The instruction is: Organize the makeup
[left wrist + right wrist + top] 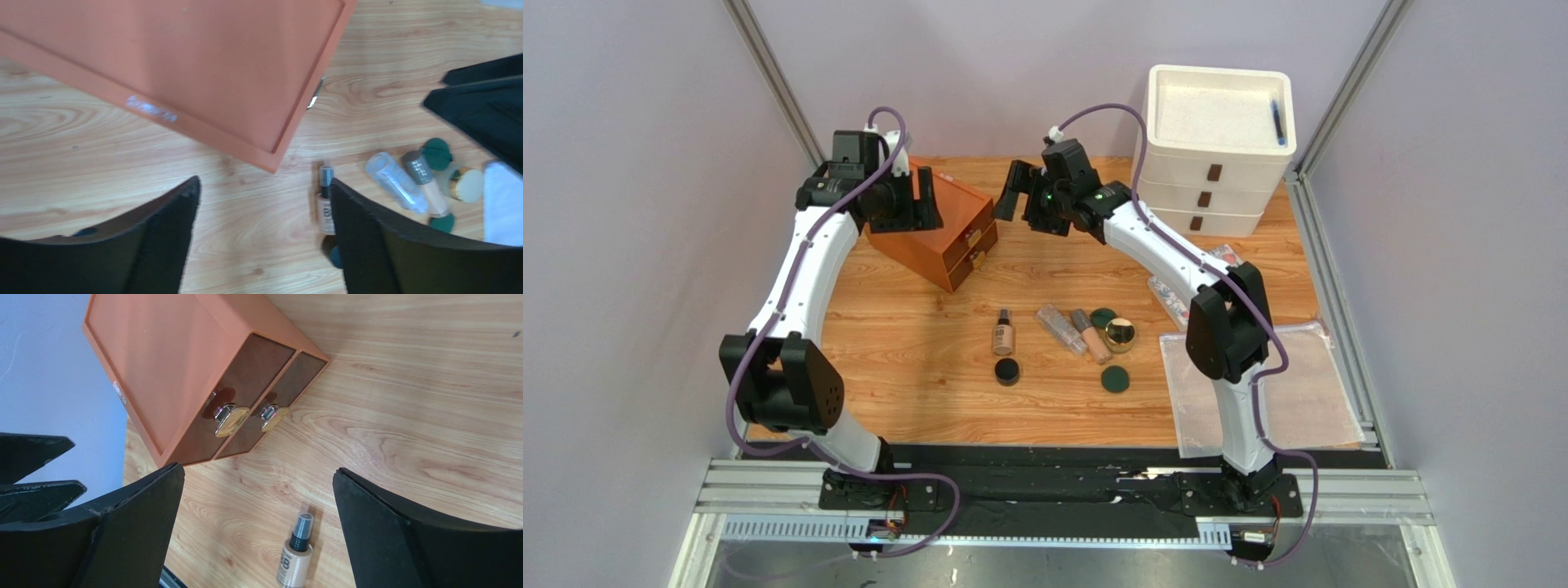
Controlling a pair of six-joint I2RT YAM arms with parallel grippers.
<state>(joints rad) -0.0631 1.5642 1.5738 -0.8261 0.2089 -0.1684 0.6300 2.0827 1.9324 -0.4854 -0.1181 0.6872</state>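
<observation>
The makeup lies in a group mid-table: a beige foundation bottle with a dark cap, a black round pot, a clear tube, a beige tube, a gold-rimmed jar and two dark green discs. My left gripper is open and empty, above the orange drawer box. My right gripper is open and empty, just right of that box. The left wrist view shows the bottle and the tubes. The right wrist view shows the bottle.
The orange box has two shut drawers with metal knobs. A white three-drawer unit stands at the back right. A large clear plastic bag lies at the right. A flat printed packet lies partly under the right arm.
</observation>
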